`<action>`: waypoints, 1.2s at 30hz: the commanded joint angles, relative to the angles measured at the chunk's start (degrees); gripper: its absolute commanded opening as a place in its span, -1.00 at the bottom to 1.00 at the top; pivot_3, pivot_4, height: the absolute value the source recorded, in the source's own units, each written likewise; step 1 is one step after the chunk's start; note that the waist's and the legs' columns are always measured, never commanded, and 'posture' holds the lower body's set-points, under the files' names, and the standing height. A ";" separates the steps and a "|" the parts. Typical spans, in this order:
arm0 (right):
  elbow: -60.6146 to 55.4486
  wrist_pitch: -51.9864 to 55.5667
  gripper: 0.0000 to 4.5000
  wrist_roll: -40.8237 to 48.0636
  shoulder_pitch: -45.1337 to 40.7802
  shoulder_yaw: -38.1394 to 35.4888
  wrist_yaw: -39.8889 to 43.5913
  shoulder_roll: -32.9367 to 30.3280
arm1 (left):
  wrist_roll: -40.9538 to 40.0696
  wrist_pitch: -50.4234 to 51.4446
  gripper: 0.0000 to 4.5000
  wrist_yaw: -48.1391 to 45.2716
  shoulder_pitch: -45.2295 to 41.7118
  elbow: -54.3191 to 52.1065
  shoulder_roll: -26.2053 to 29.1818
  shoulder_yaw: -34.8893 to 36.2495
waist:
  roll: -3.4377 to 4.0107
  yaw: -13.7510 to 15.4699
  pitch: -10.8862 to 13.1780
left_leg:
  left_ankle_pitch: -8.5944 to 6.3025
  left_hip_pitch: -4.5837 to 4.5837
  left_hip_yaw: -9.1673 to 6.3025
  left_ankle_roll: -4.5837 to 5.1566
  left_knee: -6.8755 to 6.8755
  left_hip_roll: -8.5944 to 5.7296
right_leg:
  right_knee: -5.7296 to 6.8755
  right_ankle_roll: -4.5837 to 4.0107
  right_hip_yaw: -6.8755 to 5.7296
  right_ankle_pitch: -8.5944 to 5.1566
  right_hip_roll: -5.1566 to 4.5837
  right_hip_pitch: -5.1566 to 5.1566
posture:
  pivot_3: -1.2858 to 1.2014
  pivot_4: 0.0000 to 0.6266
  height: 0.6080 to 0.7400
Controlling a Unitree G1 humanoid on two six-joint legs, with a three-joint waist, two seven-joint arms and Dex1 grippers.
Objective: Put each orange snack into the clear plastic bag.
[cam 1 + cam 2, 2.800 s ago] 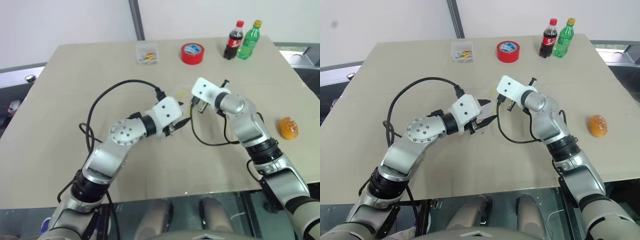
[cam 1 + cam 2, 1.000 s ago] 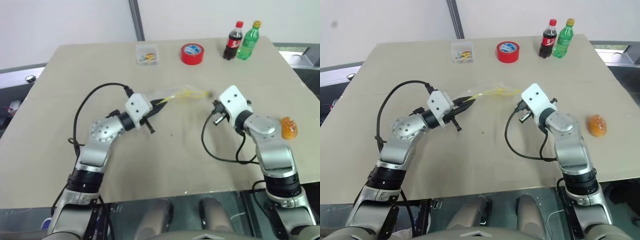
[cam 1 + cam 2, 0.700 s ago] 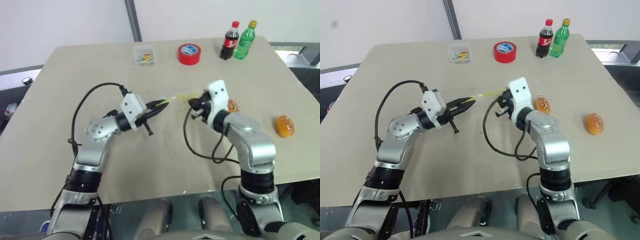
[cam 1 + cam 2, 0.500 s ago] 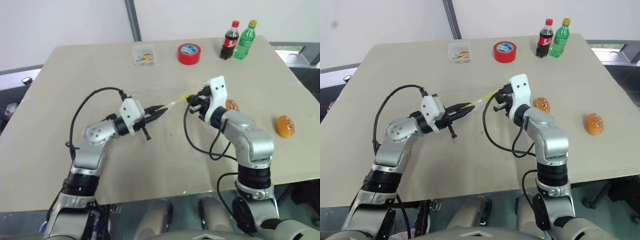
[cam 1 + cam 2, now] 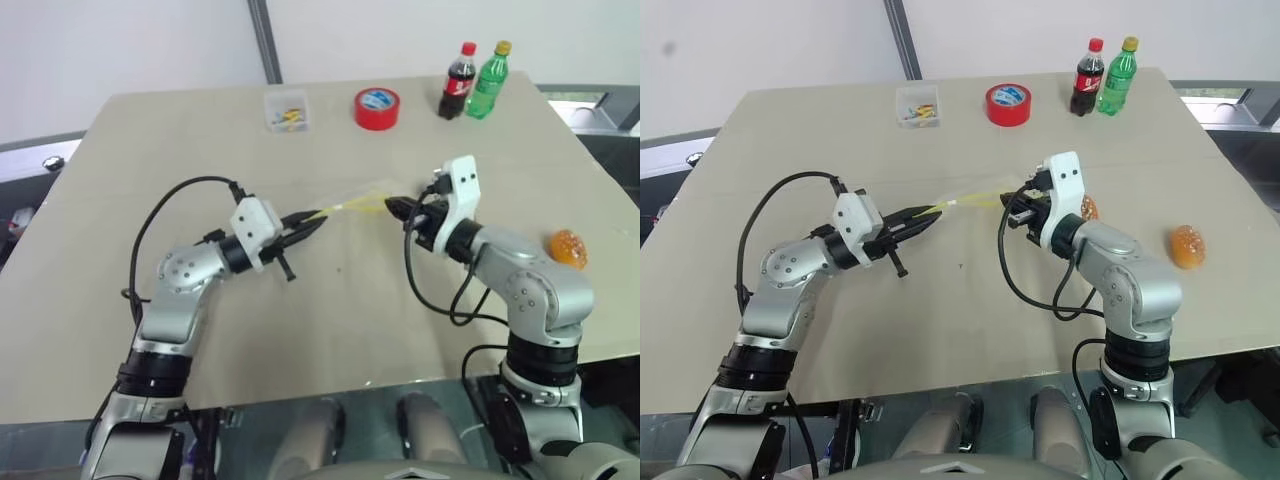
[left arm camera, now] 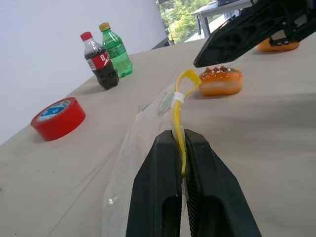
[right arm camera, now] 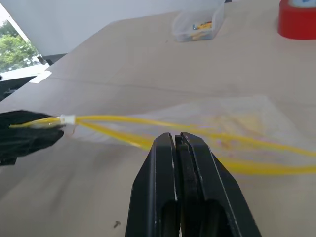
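left end effector [image 6: 177, 148]: pinched shut on the yellow strip of the clear plastic bag [image 5: 352, 204], holding that end of the mouth up off the table [image 5: 180, 130]
right end effector [image 7: 178, 140]: fingers pressed together, nothing seen between them; tips sit right at the far end of the bag in the head views, contact with the plastic cannot be told
bag: stretched between the two end effectors mid-table, mouth looks nearly flat, yellow strips run close together
near orange snack [image 6: 219, 80]: on the table just past the right wrist, outside the bag
far orange snack [image 5: 1187, 245]: near the right table edge, well apart from the bag
other items: red tape roll [image 5: 376, 107], cola bottle [image 5: 456, 81], green bottle [image 5: 487, 79], small clear box [image 5: 287, 110] at the far side, away from the work
risk 1: bag mouth not spread, snack would catch on the strip and not go in
risk 2: thin strip could slip from the left pinch if the right side tugs, bag drops flat
risk 3: right arm sweeping near the closer snack could knock it away
left wrist view adds: strip clamped between the fingers, near snack on the table beyond the bag
right wrist view adds: shut fingers hang above the bag film, two yellow strips converge toward the left end effector
head views add: far snack and overall layout
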 commanded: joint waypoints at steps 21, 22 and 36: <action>-8.38 1.15 -0.94 9.23 3.93 0.28 -5.89 -1.52 | -0.21 3.39 -1.00 2.13 3.04 -6.19 0.89 1.45 | 0.01 -0.15 0.00 | 0.00 -0.01 -0.02 0.00 -0.04 0.02 | -0.04 0.00 0.00 0.00 0.03 -0.01 | 0.03 -0.52 0.60; -8.63 1.27 -0.94 9.32 4.53 0.62 -6.15 -1.69 | -0.22 3.49 -1.00 2.11 3.01 -6.22 0.94 1.42 | 0.01 -0.15 0.00 | -0.01 0.00 -0.01 0.00 -0.04 0.04 | -0.03 0.00 0.02 0.00 0.04 -0.01 | 0.03 -0.52 0.60; 2.66 -7.43 -0.94 6.52 4.30 6.13 -6.72 -1.22 | -2.08 5.48 -1.00 1.04 4.67 -10.21 1.17 0.97 | 0.01 -0.06 0.00 | -0.01 0.00 0.00 0.01 -0.03 0.02 | -0.03 0.00 0.00 0.00 0.02 0.00 | 0.03 -0.52 0.60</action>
